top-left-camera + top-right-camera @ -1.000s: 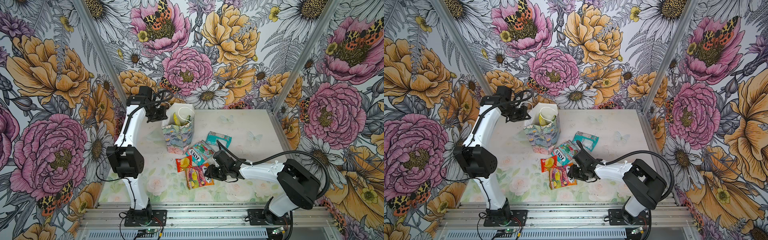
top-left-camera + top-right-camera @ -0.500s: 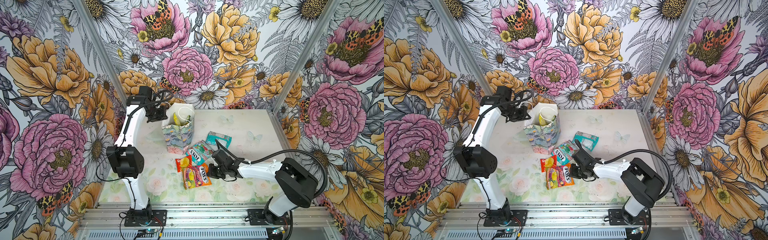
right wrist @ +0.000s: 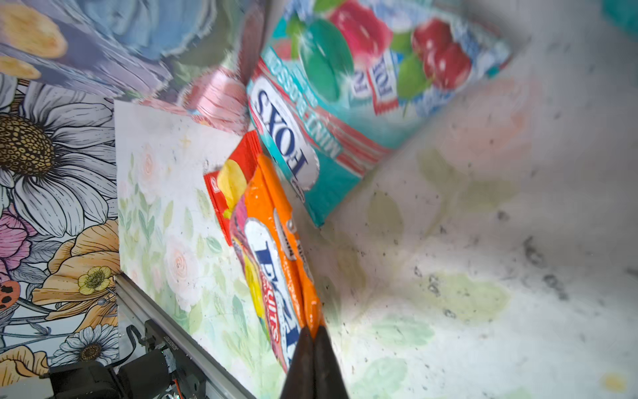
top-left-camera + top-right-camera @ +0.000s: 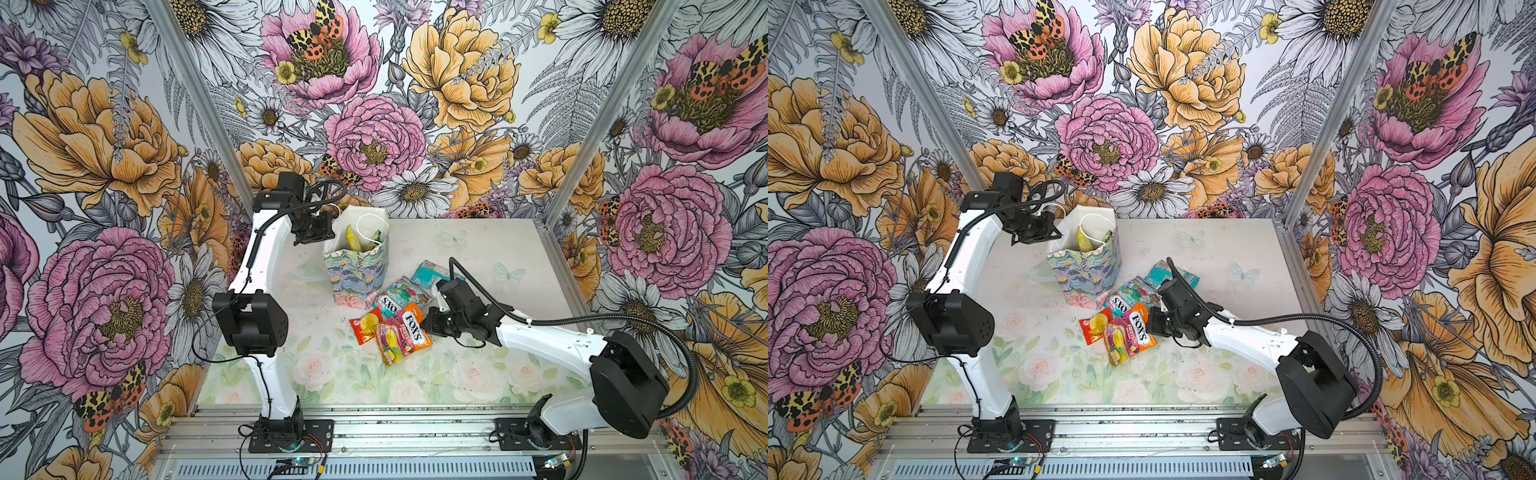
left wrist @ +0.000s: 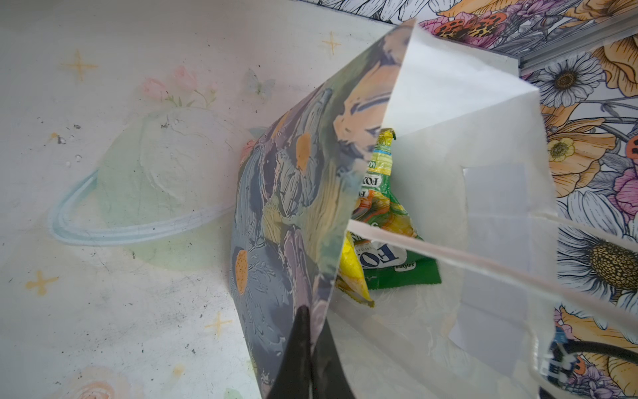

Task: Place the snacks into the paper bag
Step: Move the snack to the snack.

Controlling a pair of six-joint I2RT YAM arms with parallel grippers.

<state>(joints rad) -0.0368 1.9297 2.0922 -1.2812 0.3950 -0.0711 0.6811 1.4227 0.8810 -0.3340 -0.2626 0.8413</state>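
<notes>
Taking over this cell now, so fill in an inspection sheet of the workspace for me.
surface: table top, pale floral print, dark specks near the right arm.
job's things: paper bag upright, yellow packet and green packet inside; teal FOX'S packet, second teal packet, red packet and orange-edged FOX'S packet on the table.
clutter: nothing seen.
hands: left hand shut on the paper bag's wall; right hand shut on the orange-edged FOX'S packet's edge.
cables: black hose along each arm; no snag seen.
surroundings: floral wallpaper on three sides, aluminium rail in front.
</notes>
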